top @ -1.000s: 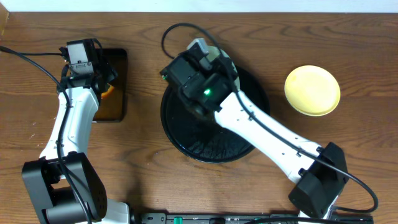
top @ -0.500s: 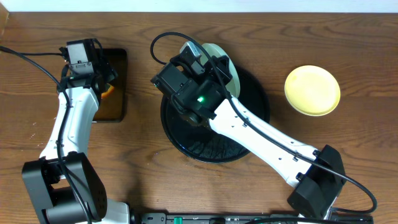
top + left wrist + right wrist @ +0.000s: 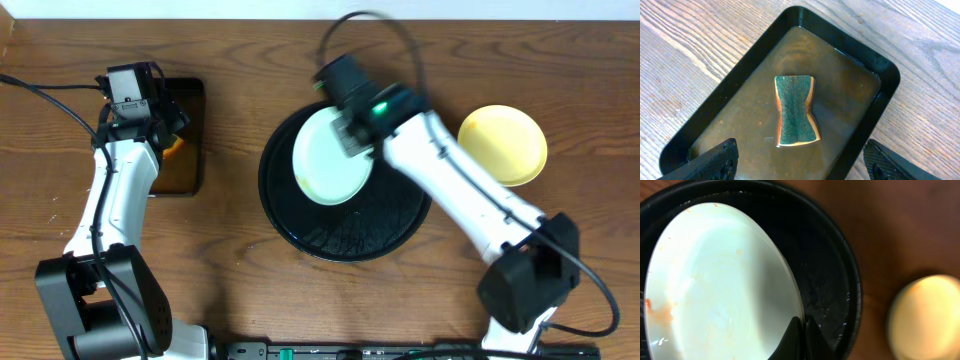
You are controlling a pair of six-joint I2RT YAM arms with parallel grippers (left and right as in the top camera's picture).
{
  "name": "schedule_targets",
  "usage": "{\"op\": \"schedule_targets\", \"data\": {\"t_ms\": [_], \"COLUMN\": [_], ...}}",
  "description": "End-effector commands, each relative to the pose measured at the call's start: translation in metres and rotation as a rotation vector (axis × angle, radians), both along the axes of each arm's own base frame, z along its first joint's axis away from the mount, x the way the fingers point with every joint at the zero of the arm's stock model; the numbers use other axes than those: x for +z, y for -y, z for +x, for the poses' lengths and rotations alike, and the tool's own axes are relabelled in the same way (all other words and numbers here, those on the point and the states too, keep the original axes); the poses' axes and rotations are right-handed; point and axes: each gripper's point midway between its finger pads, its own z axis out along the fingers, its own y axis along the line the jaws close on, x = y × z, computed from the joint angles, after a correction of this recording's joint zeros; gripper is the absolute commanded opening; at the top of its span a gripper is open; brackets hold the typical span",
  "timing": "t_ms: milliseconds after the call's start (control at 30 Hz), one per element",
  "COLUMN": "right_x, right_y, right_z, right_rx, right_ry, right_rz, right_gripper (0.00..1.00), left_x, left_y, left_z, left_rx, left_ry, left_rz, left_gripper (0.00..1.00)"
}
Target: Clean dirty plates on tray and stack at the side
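Observation:
A pale mint-white plate (image 3: 330, 157) with faint orange sauce smears (image 3: 715, 285) is held above the round black tray (image 3: 345, 235). My right gripper (image 3: 801, 337) is shut on this plate's rim, and it shows over the tray's far part in the overhead view (image 3: 352, 125). A pale yellow plate (image 3: 503, 145) lies on the table to the right of the tray, blurred in the right wrist view (image 3: 925, 315). My left gripper (image 3: 800, 162) is open above the rectangular pan. I see only two plates.
A rectangular black pan (image 3: 880, 80) of brownish liquid stands at the left (image 3: 185, 135), with a green and orange sponge (image 3: 795, 111) lying in it. Cables run along my arms.
My right arm has swung right and back. The mint-white plate, before mostly hidden under the arm at the tray's far edge, now shows almost whole over the tray. The left arm has not moved.

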Motion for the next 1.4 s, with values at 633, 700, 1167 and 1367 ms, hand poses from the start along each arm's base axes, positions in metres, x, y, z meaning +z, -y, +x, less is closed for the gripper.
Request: {"op": "schedule_targets", "data": {"t_ms": [633,700,1167,1367], "right_x": [-0.135,-0.139,-0.095,-0.051], "right_y": [0.047,0.047,0.027,0.047], "right_z": [-0.02,-0.021,-0.012,-0.006], "right_rx": [-0.188,-0.196,-0.146,-0.157], "right_ry": [-0.289,-0.286,-0.244,-0.108], "right_rz": [0.397,0.403,0.527,0.474], "right_gripper": [0.01,0.01,0.21,0.76], "left_x": [-0.004,-0.004,-0.023,-0.021], "left_y": [0.0,0.0,0.063,0.101], "left_z": [-0.002,-0.002,-0.012,-0.018], "left_rx": [0.0,0.0,-0.164,-0.268], "left_ry": [-0.011,-0.011,-0.066,-0.075], "left_rz": [0.001,0.001,-0.33,-0.522], "left_gripper": [0.81,0.81,0.81,0.81]}}
